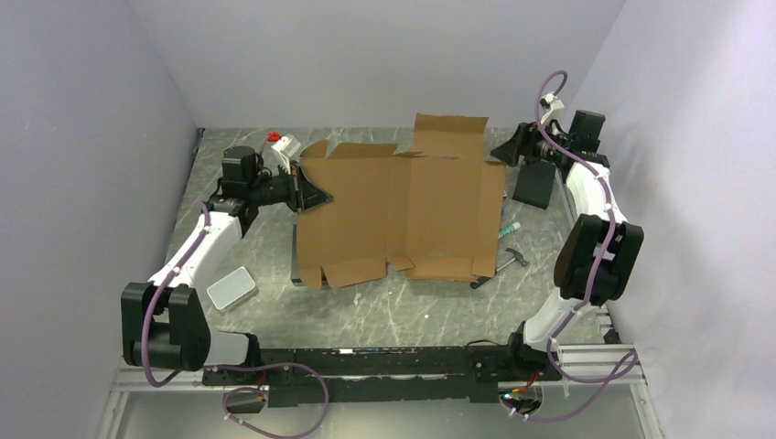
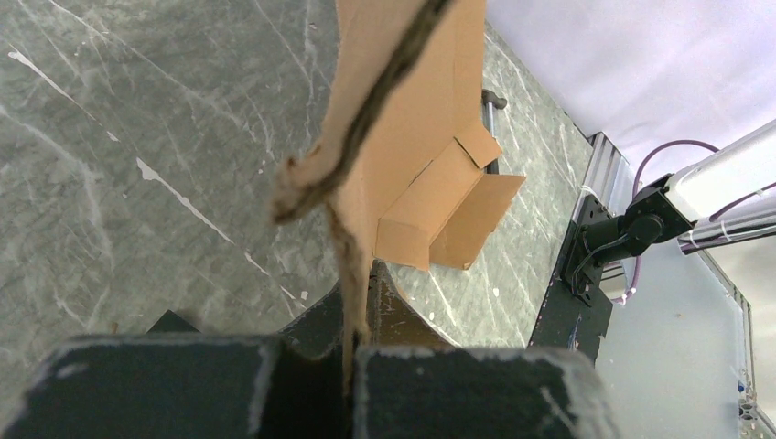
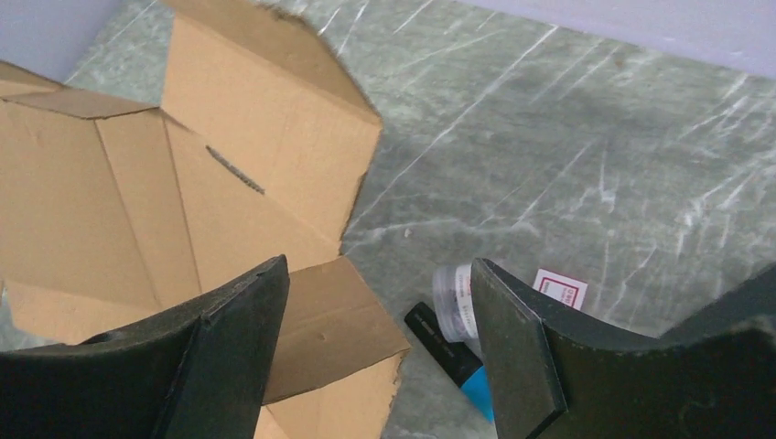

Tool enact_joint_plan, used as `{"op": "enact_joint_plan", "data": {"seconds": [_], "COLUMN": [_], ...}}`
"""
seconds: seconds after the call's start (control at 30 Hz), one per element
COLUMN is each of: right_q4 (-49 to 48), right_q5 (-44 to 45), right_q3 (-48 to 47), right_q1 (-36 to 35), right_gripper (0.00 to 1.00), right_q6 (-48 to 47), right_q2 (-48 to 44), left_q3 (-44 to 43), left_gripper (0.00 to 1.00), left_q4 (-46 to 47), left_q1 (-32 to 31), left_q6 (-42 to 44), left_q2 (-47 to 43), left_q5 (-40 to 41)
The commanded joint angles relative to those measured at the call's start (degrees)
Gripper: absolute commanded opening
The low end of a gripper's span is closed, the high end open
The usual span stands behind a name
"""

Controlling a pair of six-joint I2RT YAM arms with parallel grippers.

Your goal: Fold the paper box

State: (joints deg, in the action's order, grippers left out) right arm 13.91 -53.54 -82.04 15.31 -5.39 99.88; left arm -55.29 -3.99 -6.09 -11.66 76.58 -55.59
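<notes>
The paper box (image 1: 403,215) is a brown cardboard sheet with flaps, spread across the middle of the table, with its far flap standing up. My left gripper (image 1: 307,192) is at its left edge, shut on it. In the left wrist view the cardboard's edge (image 2: 352,274) runs down between the closed jaws of the left gripper (image 2: 352,343), and the sheet hangs lifted off the table there. My right gripper (image 1: 512,146) hovers by the box's far right corner. In the right wrist view the right gripper (image 3: 377,274) is open above a corner flap (image 3: 329,320), holding nothing.
A grey tin (image 1: 231,287) lies near the left arm. A black block (image 1: 534,185) sits right of the box. A hammer (image 1: 501,262) and a marker (image 1: 509,229) lie at its right edge. A red item (image 1: 284,144) sits at the back left. Walls close in on three sides.
</notes>
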Motion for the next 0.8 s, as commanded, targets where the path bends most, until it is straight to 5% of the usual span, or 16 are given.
{"op": "enact_joint_plan", "data": {"seconds": [0.0,0.2,0.3,0.37,0.43,0.5,0.53,0.73,0.77], "right_q4": [3.68,10.12,10.74,11.71,12.3,11.8,11.73,10.87,9.43], "right_q5": [-4.69,-3.39,-3.47,-4.62,-5.8,-6.78,-7.14,-7.99,-7.51], "right_q3": [-1.27,0.13,1.36,0.79,0.33,0.64,0.81,1.44,2.16], "right_q1": [-0.11,-0.04,-0.04,0.06,0.02,0.04,0.07,0.49,0.32], "right_gripper": [0.77,0.75,0.55,0.23,0.03,0.0,0.03,0.77,0.96], "right_q6": [-4.52,-10.73,-11.73,-12.67,-13.22,-13.21,-13.27,-13.38,-13.14], "right_q2": [-1.44,-0.62,-0.18,0.41,0.52,0.02,-0.29,-4.94,-7.06], "left_q3": [-1.35,-1.31,-1.24,-1.24,-1.19,-1.23,-1.23,-0.56,-0.41], "left_gripper": [0.0,0.0,0.0,0.0,0.0,0.0,0.0,0.0,0.0], "left_q4": [1.1,1.34,1.56,1.56,1.68,1.65,1.7,3.34,3.45], "left_q1": [-0.21,-0.24,-0.24,-0.24,-0.24,-0.24,-0.24,-0.42,-0.65], "left_q6": [1.88,1.73,1.51,1.51,1.51,1.61,1.64,1.66,2.06], "left_q2": [-2.11,-2.22,-2.18,-2.2,-2.28,-2.36,-2.39,-3.43,-3.87], "left_q5": [-0.92,-0.96,-1.17,-1.23,-1.21,-1.25,-1.27,-1.97,-1.79]}}
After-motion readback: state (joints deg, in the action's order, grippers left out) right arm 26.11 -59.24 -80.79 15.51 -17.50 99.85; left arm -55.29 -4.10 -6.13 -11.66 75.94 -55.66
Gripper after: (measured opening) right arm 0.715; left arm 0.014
